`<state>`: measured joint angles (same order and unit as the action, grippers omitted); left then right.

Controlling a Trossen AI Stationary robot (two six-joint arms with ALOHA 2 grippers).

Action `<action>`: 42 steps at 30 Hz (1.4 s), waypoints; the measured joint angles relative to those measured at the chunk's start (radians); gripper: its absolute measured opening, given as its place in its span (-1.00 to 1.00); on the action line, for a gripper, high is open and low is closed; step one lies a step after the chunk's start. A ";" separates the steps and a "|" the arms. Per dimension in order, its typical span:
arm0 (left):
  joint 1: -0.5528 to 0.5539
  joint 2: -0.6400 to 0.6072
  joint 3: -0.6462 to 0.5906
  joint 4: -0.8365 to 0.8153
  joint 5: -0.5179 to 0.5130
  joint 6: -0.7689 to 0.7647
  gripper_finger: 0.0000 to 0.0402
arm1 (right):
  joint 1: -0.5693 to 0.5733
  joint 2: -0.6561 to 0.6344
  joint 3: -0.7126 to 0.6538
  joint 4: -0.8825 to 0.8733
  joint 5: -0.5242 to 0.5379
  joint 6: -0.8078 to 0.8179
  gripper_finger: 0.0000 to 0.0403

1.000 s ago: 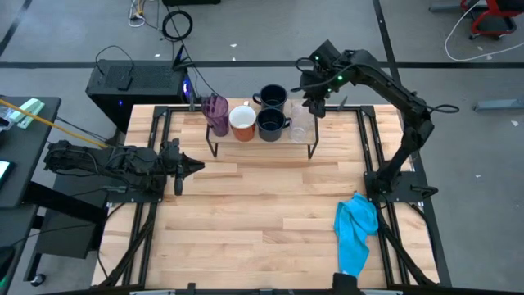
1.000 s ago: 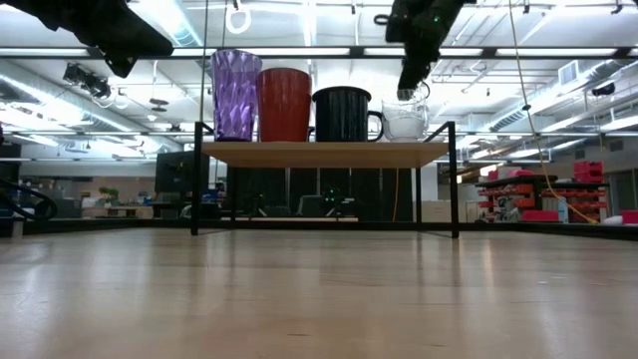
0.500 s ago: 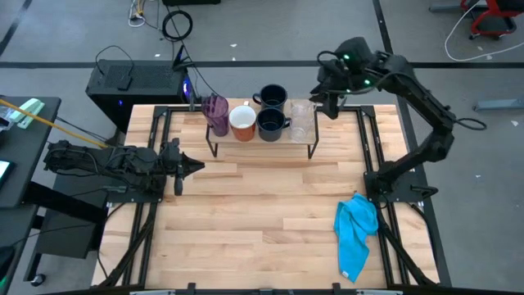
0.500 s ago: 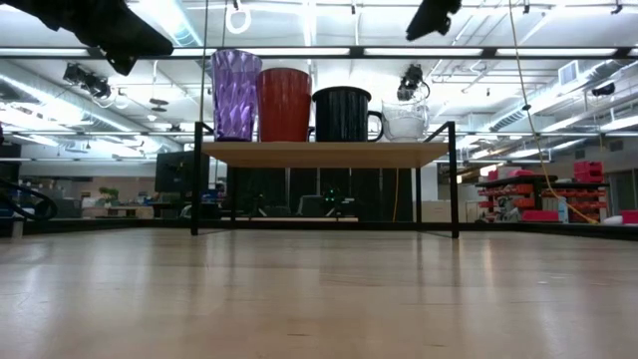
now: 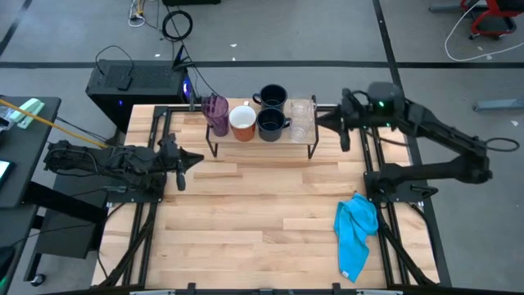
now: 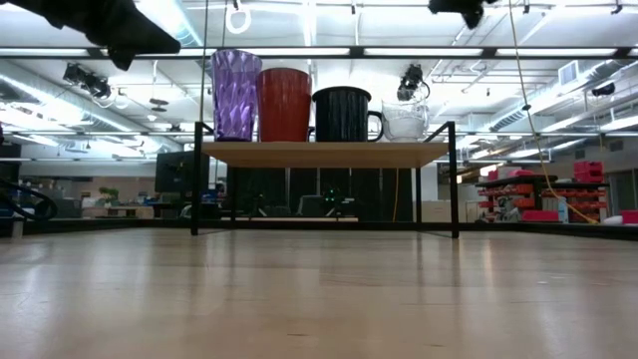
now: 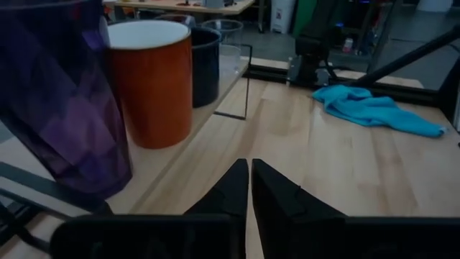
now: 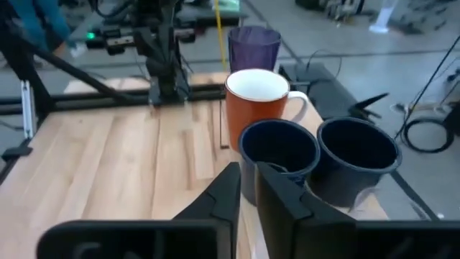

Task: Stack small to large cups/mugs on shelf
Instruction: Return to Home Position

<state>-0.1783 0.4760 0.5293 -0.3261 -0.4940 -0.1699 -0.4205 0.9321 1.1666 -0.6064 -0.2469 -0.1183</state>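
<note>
- The shelf [image 6: 324,154] carries every cup in sight: the purple tumbler [image 5: 215,111] at one end, the orange mug [image 5: 242,121] with its white inside next to it, then two black mugs [image 5: 272,111] one behind the other, and the clear cups [image 5: 301,119] at the other end
- Seen from table height the row steps down from the tall tumbler to the low clear cups, so the ordering by size looks finished
- No cup stands on the tabletop [image 5: 262,221] in front of the shelf; only a blue cloth [image 5: 356,229] lies there, well apart from the shelf
- The right hand [image 5: 327,123] hovers just beside the clear-cup end of the shelf, clenched and grasping nothing, touching no cup
- The left hand [image 5: 192,158] hovers at cup height near the tumbler end of the shelf, its fingers [image 7: 233,188] pressed together and empty
- What appears left is only for the right arm to fold away from the shelf to its resting pose
</note>
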 joint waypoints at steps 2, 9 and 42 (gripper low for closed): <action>0.000 0.001 0.000 0.010 0.000 0.002 -0.85 | 0.016 -0.068 -0.073 0.041 0.022 0.019 -0.77; -0.007 0.000 -0.051 0.138 -0.001 -0.001 -0.85 | 0.075 -0.291 -0.313 0.213 0.097 0.124 -0.78; -0.043 -0.382 -0.466 0.440 -0.168 0.089 -0.94 | 0.236 -0.922 -1.041 0.641 0.212 0.242 -0.95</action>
<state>-0.2209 0.0944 0.0629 0.1138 -0.6620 -0.0810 -0.1844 0.0096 0.1252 0.0347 -0.0350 0.1233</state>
